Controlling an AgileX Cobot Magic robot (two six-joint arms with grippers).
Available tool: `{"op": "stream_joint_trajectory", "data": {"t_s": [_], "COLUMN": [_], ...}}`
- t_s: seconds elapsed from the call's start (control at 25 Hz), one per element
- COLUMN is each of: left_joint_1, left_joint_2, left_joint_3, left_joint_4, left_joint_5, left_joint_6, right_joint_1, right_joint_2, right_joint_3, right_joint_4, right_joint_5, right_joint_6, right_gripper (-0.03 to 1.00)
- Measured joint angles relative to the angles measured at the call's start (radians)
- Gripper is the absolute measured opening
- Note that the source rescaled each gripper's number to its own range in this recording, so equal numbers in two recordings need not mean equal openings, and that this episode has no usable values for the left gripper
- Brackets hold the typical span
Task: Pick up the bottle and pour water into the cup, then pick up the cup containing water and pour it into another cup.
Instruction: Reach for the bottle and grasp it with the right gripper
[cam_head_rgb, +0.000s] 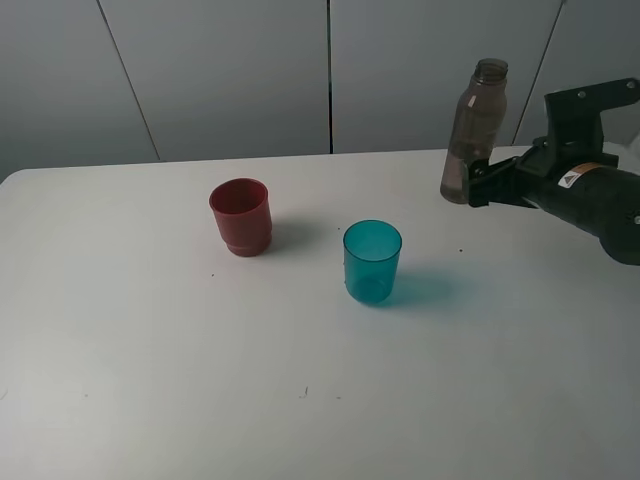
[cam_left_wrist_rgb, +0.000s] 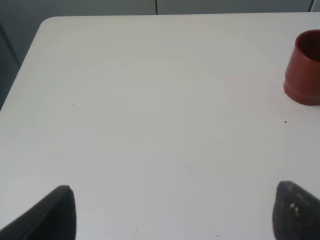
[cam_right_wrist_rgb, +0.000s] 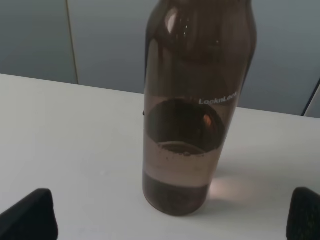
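Note:
The smoky grey-brown bottle (cam_head_rgb: 474, 130) stands uncapped on the table at the far right. In the right wrist view the bottle (cam_right_wrist_rgb: 197, 105) is upright just beyond my fingertips. My right gripper (cam_head_rgb: 480, 182) is open beside the bottle's base, its fingertips (cam_right_wrist_rgb: 30, 212) spread wide and not touching it. The teal tumbler (cam_head_rgb: 372, 262) stands near the table's middle. The dark red cup (cam_head_rgb: 240, 216) stands to its left and shows at the edge of the left wrist view (cam_left_wrist_rgb: 305, 67). My left gripper (cam_left_wrist_rgb: 172, 215) is open and empty over bare table, out of the exterior view.
The white table (cam_head_rgb: 150, 350) ends at a back edge just behind the bottle, with a grey panelled wall (cam_head_rgb: 230, 70) beyond. The table's left corner (cam_left_wrist_rgb: 45, 22) shows in the left wrist view.

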Motion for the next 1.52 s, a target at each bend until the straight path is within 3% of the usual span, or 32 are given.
{"op": "stream_joint_trajectory", "data": {"t_s": [0.64, 1.08, 1.52], "left_joint_1": [0.000, 0.000, 0.000], "left_joint_2": [0.000, 0.000, 0.000], "left_joint_3": [0.000, 0.000, 0.000], "left_joint_4": [0.000, 0.000, 0.000], "left_joint_5": [0.000, 0.000, 0.000], "left_joint_6": [0.000, 0.000, 0.000], "right_joint_1": [-0.019, -0.051, -0.054], "right_joint_2": [0.271, 0.288, 0.300], "right_joint_3": [-0.234, -0.273, -0.289], "right_joint_4": [-0.023, 0.049, -0.037], "right_joint_5": [-0.034, -0.034, -0.017], "right_joint_6": [0.043, 0.113, 0.180], "right_gripper": [1.00, 1.00, 1.00]}}
